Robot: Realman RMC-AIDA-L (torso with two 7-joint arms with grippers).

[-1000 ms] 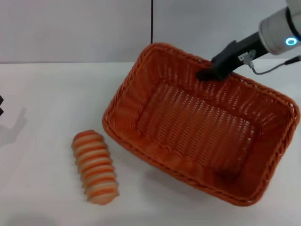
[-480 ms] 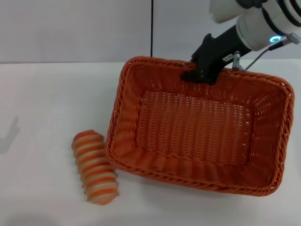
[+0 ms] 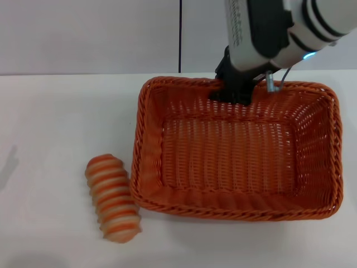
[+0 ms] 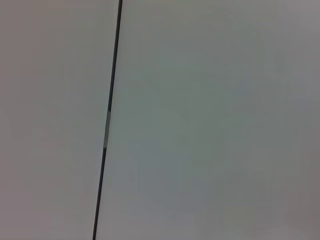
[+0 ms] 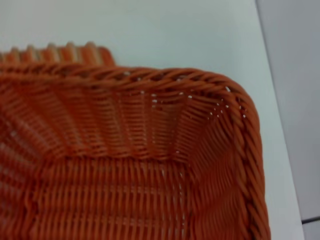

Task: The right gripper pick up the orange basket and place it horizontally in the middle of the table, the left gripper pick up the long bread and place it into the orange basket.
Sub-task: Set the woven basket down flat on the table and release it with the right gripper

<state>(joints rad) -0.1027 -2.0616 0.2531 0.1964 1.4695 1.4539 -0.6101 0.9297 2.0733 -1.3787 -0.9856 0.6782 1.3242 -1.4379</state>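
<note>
The orange basket [image 3: 234, 212] lies level on the white table [image 3: 61, 117], its long side running across, with nothing in it. My right gripper [image 3: 230, 94] reaches down from above and is shut on the middle of the basket's far rim. The long bread [image 3: 112, 198], striped orange-brown and cream, rests on the table just off the basket's front left corner, close to it. In the right wrist view I see one inner corner of the basket [image 5: 150, 165] and the bread [image 5: 55, 52] beyond its rim. My left gripper is out of view.
A grey wall with a dark vertical seam [image 3: 180, 36] stands behind the table's back edge; the left wrist view shows only that wall and the seam [image 4: 107, 125]. Bare white tabletop stretches left of the bread.
My right gripper has turned the basket from skewed to square with the table, and it now sits lower. The bread has stayed put.
</note>
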